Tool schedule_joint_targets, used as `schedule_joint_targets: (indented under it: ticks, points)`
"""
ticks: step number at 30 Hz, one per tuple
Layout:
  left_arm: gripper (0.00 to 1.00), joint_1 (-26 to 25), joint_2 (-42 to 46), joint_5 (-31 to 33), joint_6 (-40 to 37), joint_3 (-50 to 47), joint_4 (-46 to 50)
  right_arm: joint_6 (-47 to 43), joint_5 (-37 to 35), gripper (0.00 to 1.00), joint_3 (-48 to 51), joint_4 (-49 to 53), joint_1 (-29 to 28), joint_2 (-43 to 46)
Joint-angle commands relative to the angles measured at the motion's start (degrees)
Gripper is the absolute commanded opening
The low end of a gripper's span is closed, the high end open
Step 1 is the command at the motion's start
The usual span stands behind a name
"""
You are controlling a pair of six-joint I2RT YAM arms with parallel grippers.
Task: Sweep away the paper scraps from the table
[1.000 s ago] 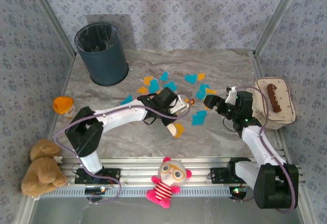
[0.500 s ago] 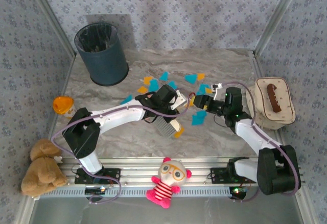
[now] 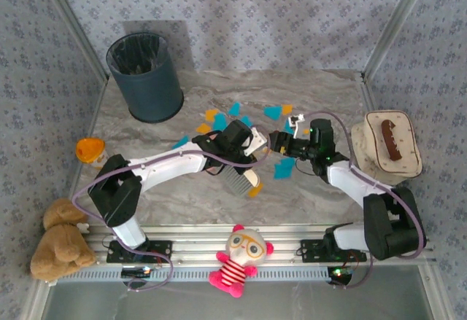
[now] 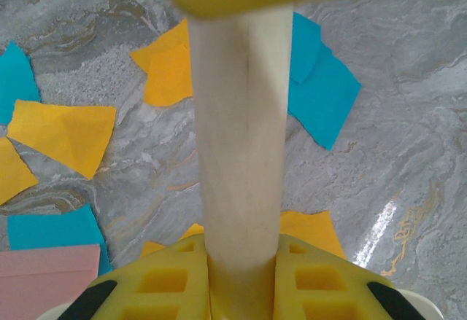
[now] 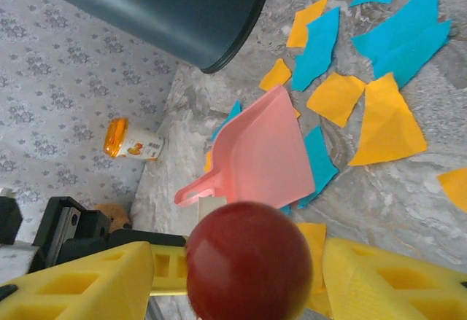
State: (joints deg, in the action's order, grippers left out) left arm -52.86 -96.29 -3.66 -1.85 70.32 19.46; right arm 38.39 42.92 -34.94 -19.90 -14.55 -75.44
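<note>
Meanwhile the left gripper point(image 4: 241, 280) is clamping its yellow fingers tight on the pale wooden handle point(image 4: 241, 116) of a brush point(image 3: 236, 181), hanging over the middle of the table point(image 3: 321, 94). Around it the paper scraps point(image 3: 219, 122) — orange-yellow and cyan — are lying scattered from the middle toward the far edge, some touching the pink dustpan point(image 5: 263, 156). Just to the right, the right gripper point(image 3: 279, 142) is holding its fingers apart on either side of the dark red rounded end of the brush's handle — whether they are pressing it, I cannot tell.
</note>
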Motion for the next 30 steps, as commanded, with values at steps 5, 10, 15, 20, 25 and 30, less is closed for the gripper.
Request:
schedule_joint_targets:
  ticks: [5, 10, 15, 20, 25, 30]
  points:
    - [0.19, 0.04, 3.5, -1.98, -0.29, 0.91, -2.84, 1.12, 2.21, 0.61, -2.6, -2.78, -1.74, -2.75]
    - [0.19, -0.23, 3.31, -3.06, -0.88, 1.39, -2.85, 1.51, 2.65, 0.59, -3.28, -3.65, -2.55, -4.04]
    - [0.18, -0.31, 2.64, -3.32, -1.19, 2.14, -2.51, 1.17, 4.05, 0.58, -4.27, -3.48, -3.62, -4.89]
    - [0.18, -0.44, 1.92, -3.58, -1.27, 2.89, -2.34, 0.91, 4.64, 0.56, -4.77, -3.3, -4.35, -5.64]
    - [0.19, -0.58, 1.33, -3.75, -1.34, 3.34, -2.33, 1.05, 4.86, 0.5, -4.82, -3.78, -4.69, -5.99]
    - [0.19, -0.58, 0.88, -3.67, -1.19, 3.48, -2.25, 1.62, 4.4, 0.34, -4.59, -4.68, -4.73, -6.04]
